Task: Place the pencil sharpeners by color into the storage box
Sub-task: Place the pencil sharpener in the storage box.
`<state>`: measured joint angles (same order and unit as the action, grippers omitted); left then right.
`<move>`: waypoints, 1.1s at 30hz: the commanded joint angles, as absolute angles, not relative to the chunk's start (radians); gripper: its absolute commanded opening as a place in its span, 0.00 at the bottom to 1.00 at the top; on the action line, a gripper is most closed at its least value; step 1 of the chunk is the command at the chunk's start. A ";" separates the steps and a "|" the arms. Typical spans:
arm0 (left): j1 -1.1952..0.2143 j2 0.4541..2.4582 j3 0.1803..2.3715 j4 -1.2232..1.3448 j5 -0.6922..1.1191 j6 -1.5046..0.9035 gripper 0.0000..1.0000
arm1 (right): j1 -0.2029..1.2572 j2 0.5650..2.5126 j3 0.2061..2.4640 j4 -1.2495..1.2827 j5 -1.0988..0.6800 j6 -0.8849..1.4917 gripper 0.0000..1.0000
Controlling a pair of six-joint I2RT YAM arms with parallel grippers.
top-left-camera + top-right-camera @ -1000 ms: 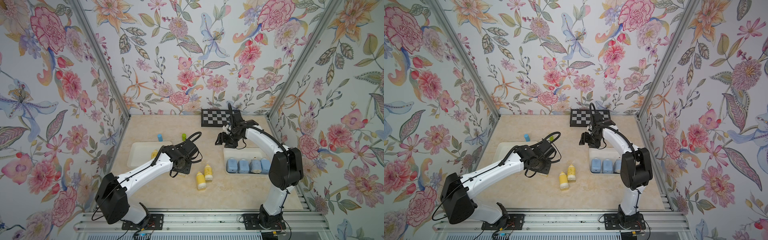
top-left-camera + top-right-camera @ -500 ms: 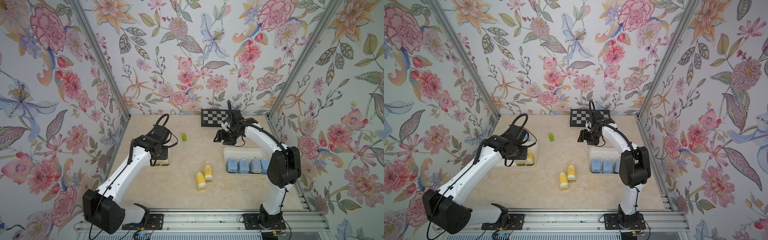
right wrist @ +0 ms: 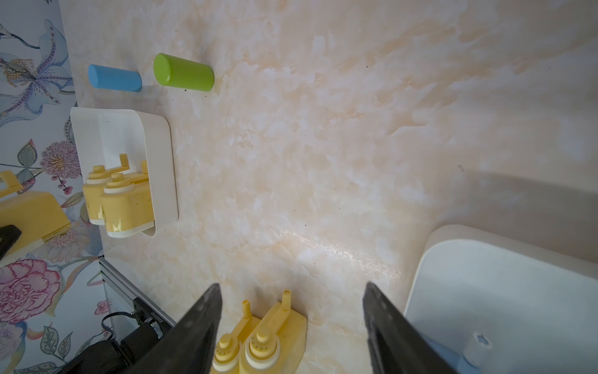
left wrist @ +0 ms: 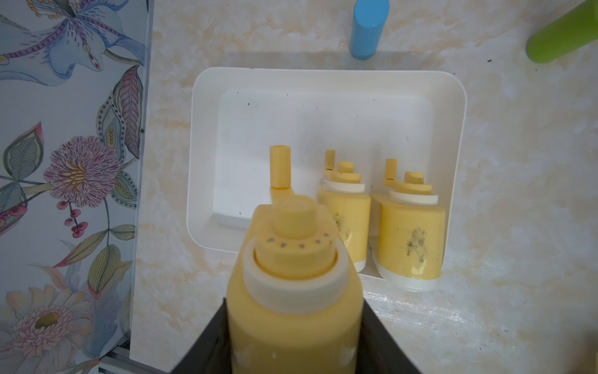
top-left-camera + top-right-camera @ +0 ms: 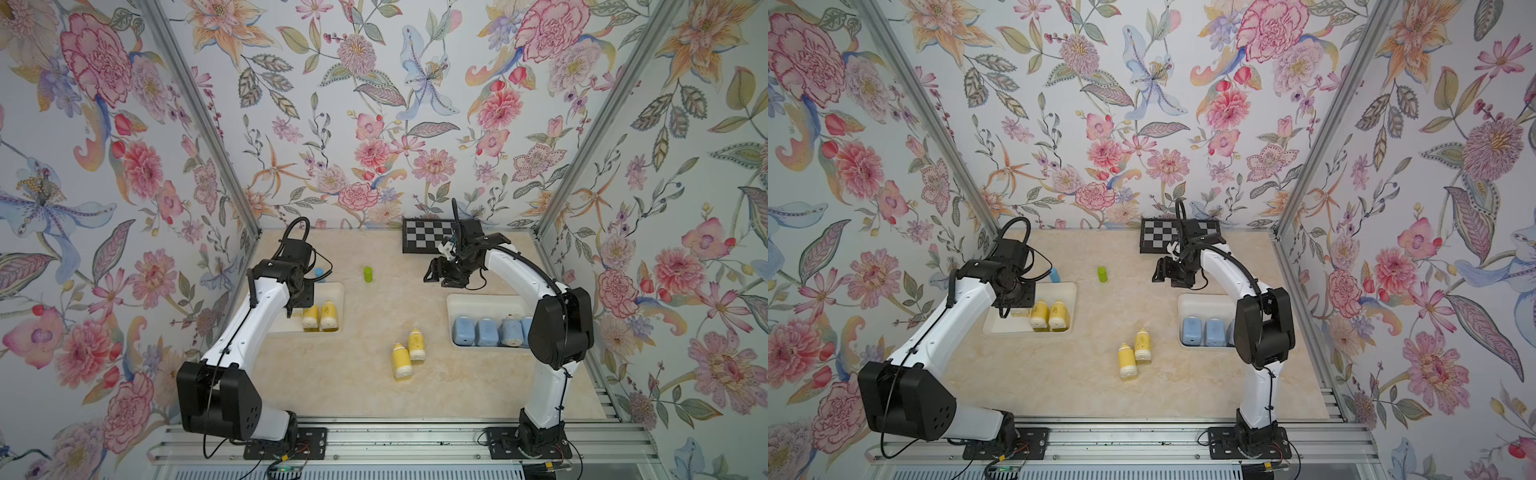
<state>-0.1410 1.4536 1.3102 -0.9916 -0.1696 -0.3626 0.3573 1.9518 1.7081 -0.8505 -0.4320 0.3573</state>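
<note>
L claw [image 4: 293, 323] clamped on a yellow sharpener [image 4: 291, 291], hanging by the near edge of the L tray [image 4: 323, 73], as far as I can tell. It runs parallel w/ the two yellows [image 4: 375, 220] in there, crank ends the same way. Free floor is on their wall side, just ahead of the claw, so prob. a short fwd-and-down move. R claw [image 3: 291, 286] apart, empty, over bare table [image 5: 374, 399]. Btwn the trays lie two loose yellows [image 5: 409, 349], base-ward of it. R tray [image 5: 478, 299] has four blues [image 5: 486, 331].
</note>
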 commanded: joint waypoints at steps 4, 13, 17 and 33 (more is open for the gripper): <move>-0.072 1.487 1.325 -0.915 -0.198 -0.266 0.44 | 0.344 1.979 1.744 -0.859 -0.451 0.327 0.70; 0.001 1.513 1.252 -0.793 -0.094 -0.200 0.43 | 0.343 1.984 1.743 -0.858 -0.450 0.326 0.70; 0.013 1.533 1.212 -0.759 -0.066 -0.185 0.43 | 0.343 1.986 1.739 -0.858 -0.447 0.331 0.70; 0.047 1.557 1.088 -0.676 0.000 -0.179 0.43 | 0.345 1.989 1.728 -0.857 -0.440 0.341 0.70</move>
<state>0.0349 1.5513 1.1030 -0.7074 -0.0212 -0.1970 0.3462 1.9713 1.7153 -0.8501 -0.4381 0.3443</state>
